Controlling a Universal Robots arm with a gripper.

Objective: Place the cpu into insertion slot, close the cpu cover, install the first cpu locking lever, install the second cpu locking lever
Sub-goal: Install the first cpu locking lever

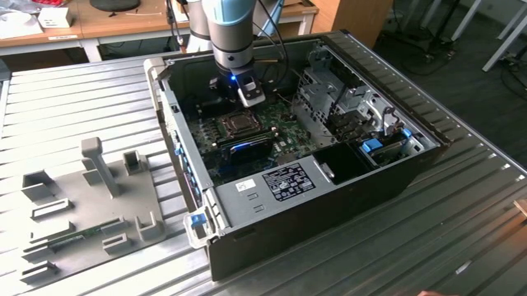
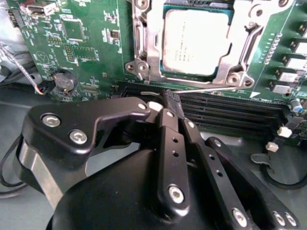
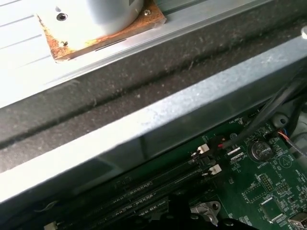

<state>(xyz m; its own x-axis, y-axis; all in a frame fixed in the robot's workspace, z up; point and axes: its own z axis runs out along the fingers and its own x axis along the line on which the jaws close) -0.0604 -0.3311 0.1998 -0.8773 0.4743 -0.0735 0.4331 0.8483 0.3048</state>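
In the second wrist view the cpu (image 2: 194,40), with its dull metallic top, lies in the insertion slot (image 2: 225,72). The silvery cpu cover (image 2: 148,48) is folded flat around it. One thin wire locking lever (image 2: 211,88) runs along the socket edge beside the memory slots. Another lever (image 2: 249,45) lies along the adjoining side. My black gripper (image 2: 171,101) has its fingers together, and their tip meets the first lever's rod. I cannot tell whether they pinch it. In the exterior view the gripper (image 1: 237,106) hangs inside the open computer case just above the socket (image 1: 239,125).
Long black memory slots (image 2: 225,112) lie between the gripper and the socket, with a coin battery (image 2: 64,81) to one side. The case wall (image 3: 158,124) and drive cages (image 1: 346,105) stand close around the board. A grey fixture plate (image 1: 82,203) sits at the exterior view's left.
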